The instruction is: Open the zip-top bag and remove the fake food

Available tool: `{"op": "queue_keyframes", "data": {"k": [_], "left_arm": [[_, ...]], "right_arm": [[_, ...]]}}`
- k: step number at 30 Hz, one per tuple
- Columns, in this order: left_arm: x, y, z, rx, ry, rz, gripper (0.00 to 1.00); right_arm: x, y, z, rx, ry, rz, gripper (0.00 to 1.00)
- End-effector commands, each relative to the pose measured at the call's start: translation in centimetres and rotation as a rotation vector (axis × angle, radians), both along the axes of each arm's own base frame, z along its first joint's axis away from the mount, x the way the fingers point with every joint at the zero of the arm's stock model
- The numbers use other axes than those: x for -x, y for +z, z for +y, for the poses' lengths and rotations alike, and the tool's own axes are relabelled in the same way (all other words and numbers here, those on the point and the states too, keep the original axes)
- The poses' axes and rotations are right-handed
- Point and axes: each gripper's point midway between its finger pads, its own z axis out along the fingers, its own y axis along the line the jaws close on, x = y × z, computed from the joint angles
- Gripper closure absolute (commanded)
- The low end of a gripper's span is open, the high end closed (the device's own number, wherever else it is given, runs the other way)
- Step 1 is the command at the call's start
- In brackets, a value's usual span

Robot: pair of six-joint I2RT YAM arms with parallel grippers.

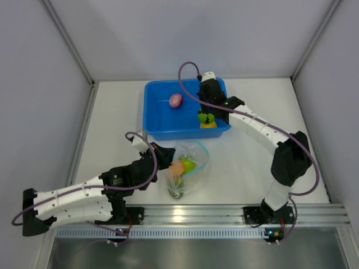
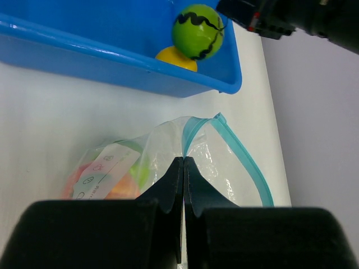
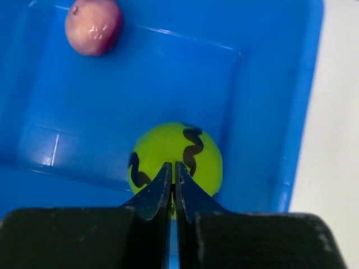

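Plainly, step in hand: emptying looked to be under way. The bag gaped open, two pieces already lay in the tub, a third showed at the right gripper's tips, and more waited inside the bag.
Zip-top bag [image 1: 188,168]: lay on the table just near of the blue tub [image 1: 157,120], between the two arms, with its teal strip curling open toward the far right.
Fake food [image 1: 182,165]: an orange piece and a lime green one showed through the plastic; the rest were too bunched to count.
In or over the tub: a purple-pink fruit [image 1: 175,100] sat toward the far left, and a striped green fruit [image 3: 162,147] showed over a yellow fruit [image 2: 171,56] in the near right corner.
Left gripper [image 2: 183,159]: jaws pressed together on the bag's rim, pinching the plastic where the teal strip met them.
Right gripper [image 3: 173,165]: fingers closed, tips at the striped green fruit; whether they touched it I could not tell.
Next move, as I judged it: the right arm would need to spread its fingers, letting the striped green fruit go into the tub if it had hold of it, then travel to the bag's mouth and reach in for another piece while the left pinned the rim.
Surface: a plain white table [image 1: 247,168], with a metal rail [image 1: 224,213] along the near edge.
Room: pale grey walls [image 1: 168,33] closed in on the left, right and far sides.
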Motion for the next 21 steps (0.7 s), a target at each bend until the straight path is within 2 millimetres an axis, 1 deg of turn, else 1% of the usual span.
{"op": "queue_keyframes", "data": {"k": [1, 2, 4, 5, 7, 8, 9, 10, 13, 14, 16, 17, 18, 19, 20, 21], "left_arm": [[-0.3, 2.0, 0.1, 0.031, 0.013, -0.036, 1.00], [-0.2, 2.1, 0.0, 0.032, 0.009, -0.038, 1.00], [-0.2, 2.1, -0.2, 0.027, -0.002, -0.035, 1.00], [-0.1, 2.1, -0.3, 0.026, -0.005, -0.036, 1.00], [-0.2, 2.1, -0.4, 0.020, -0.008, -0.037, 1.00], [-0.1, 2.2, -0.3, 0.014, -0.011, -0.039, 1.00], [-0.2, 2.2, -0.4, 0.012, -0.013, -0.040, 1.00], [-0.1, 2.3, -0.5, 0.014, -0.017, -0.042, 1.00], [-0.1, 2.5, -0.4, 0.016, -0.014, -0.045, 1.00], [-0.2, 2.4, -0.3, 0.018, -0.009, -0.044, 1.00], [-0.2, 2.5, -0.1, 0.027, -0.003, -0.043, 1.00], [-0.2, 2.4, -0.1, 0.027, 0.001, -0.043, 1.00], [-0.2, 2.5, 0.0, 0.033, 0.001, -0.044, 1.00], [-0.2, 2.6, -0.1, 0.035, 0.002, -0.043, 1.00], [-0.2, 2.6, -0.1, 0.035, 0.002, -0.043, 1.00], [-0.2, 2.8, -0.2, 0.043, -0.002, -0.043, 1.00]], "right_arm": [[-2.9, -0.3, 1.7, -0.047, 0.036, -0.045, 1.00], [-3.3, -1.4, 1.9, -0.035, 0.031, -0.026, 0.96], [-3.6, -2.1, 2.0, -0.032, 0.025, -0.016, 0.90], [-3.7, -2.6, 2.1, -0.036, 0.024, -0.005, 0.82], [-3.6, -2.5, 2.2, -0.042, 0.023, -0.002, 0.68], [-3.5, -2.1, 2.2, -0.050, 0.023, -0.004, 0.56], [-3.5, -1.6, 2.1, -0.056, 0.022, -0.009, 0.54], [-3.4, -1.3, 2.1, -0.059, 0.022, -0.012, 0.53], [-2.6, 1.2, 1.8, -0.078, 0.036, -0.028, 0.51], [-1.7, 2.6, 1.9, -0.101, 0.057, -0.031, 0.49], [-0.7, 4.3, 1.8, -0.136, 0.074, -0.035, 0.46], [0.5, 6.3, 1.8, -0.185, 0.093, -0.047, 0.43], [1.5, 6.5, 1.7, -0.196, 0.112, -0.029, 0.43], [2.3, 7.3, 1.6, -0.219, 0.125, -0.026, 0.42], [3.8, 8.9, 1.8, -0.274, 0.160, -0.024, 0.42], [4.9, 8.8, 1.8, -0.283, 0.181, 0.005, 0.41]]}}
